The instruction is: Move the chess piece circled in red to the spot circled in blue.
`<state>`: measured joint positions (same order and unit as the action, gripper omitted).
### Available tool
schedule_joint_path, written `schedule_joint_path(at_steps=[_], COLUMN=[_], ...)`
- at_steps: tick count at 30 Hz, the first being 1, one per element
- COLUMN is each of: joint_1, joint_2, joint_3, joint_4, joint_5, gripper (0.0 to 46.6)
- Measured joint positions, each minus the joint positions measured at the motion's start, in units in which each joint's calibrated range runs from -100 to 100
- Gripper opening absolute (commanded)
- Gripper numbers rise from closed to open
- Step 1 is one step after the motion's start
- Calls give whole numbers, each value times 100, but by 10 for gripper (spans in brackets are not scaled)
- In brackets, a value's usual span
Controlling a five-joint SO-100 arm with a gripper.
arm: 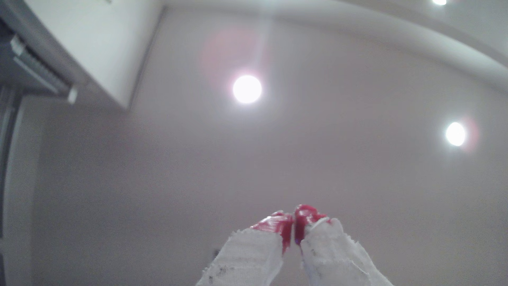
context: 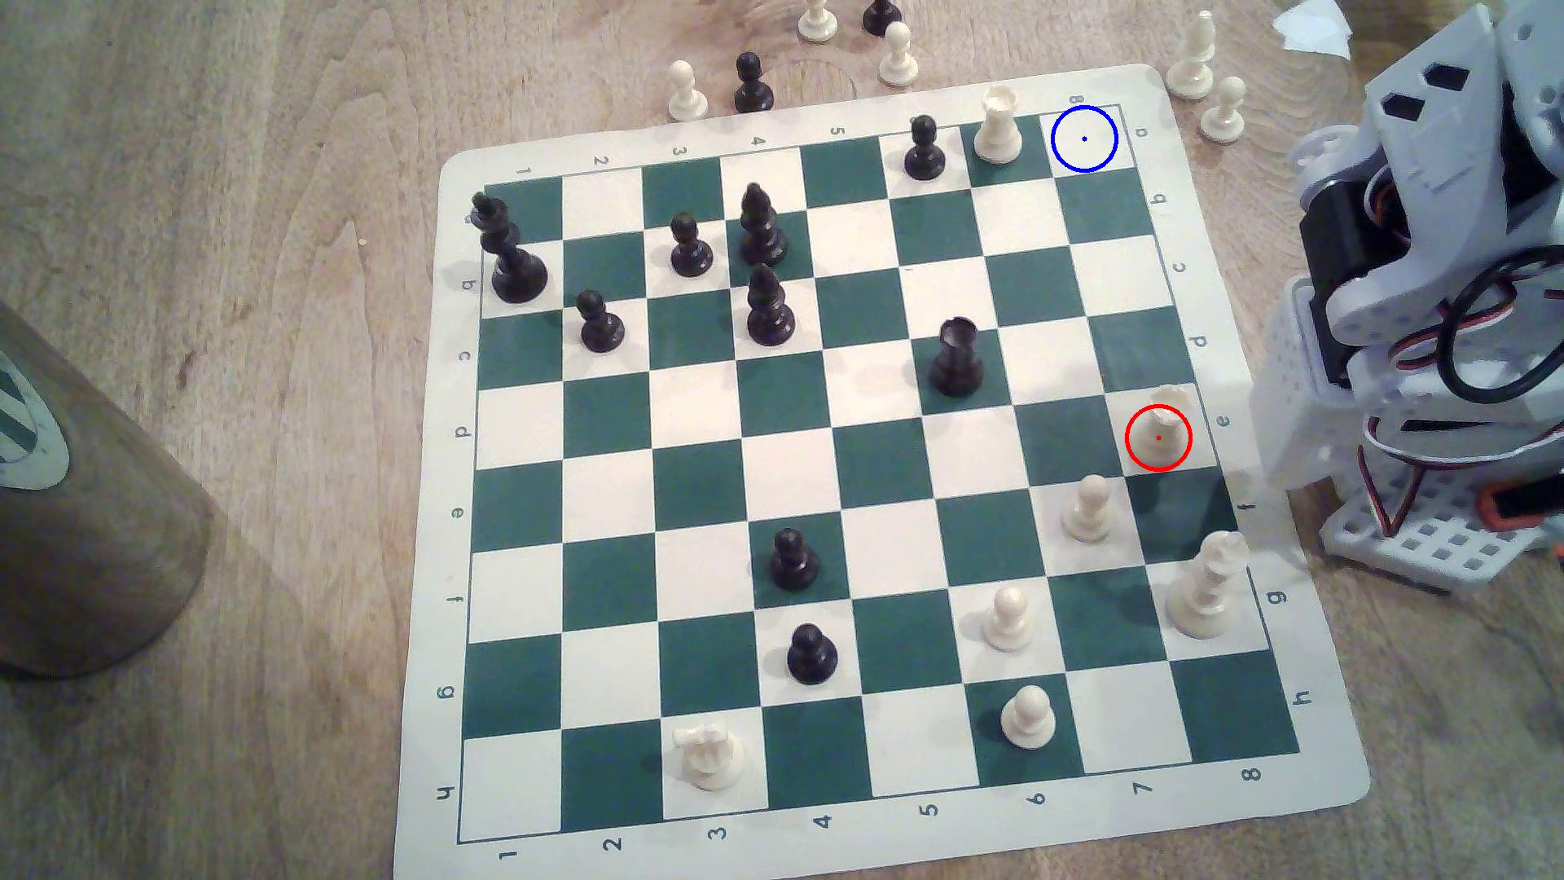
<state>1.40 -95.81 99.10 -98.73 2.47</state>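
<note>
The cream-white rook (context: 1161, 427) marked with the red ring stands upright on a white square at the exterior view's right edge of the green-and-white chessboard (context: 855, 474), in the row lettered e and the column numbered 8. The spot circled in blue (context: 1084, 139) is the bare white corner square at the far right of the board in that view, well apart from the rook along the same edge. Just beside that corner, on the neighbouring green square, stands a second cream rook (context: 997, 127), with a black pawn (context: 923, 149) next to it. A cream pawn (context: 1088, 508) sits near the ringed rook on the diagonal square, and the tall cream king (context: 1206, 585) stands further along the right edge. A black rook (context: 956, 357) is toward the board's middle. The folded arm (context: 1430, 279), white with dark servos and red and black wires, stands off the board on the wooden table (context: 254, 254) at the exterior view's right. In the wrist view the gripper (arm: 293, 222) points up at a ceiling with round lights (arm: 247, 89); its red-tipped fingers (arm: 277, 224), wrapped in white tape, appear closed with tips meeting and nothing between them, though the picture is soft.
</note>
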Motion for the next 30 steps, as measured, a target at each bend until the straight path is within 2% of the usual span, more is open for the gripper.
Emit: schedule_joint_path(at_steps=[3,9,18,19,23,30], joint_1=[-81,-236,-251,-214,-133,-22], joint_2=[0,8,8,17,17,17], joint_3=[0,-470,-2503,-2892,-3498,-4311], joint_4=[72,1665,5641,6598,8311,9849], joint_5=[0,0,-24,-20,-5,-5], gripper=[1,1,1,1,1,1])
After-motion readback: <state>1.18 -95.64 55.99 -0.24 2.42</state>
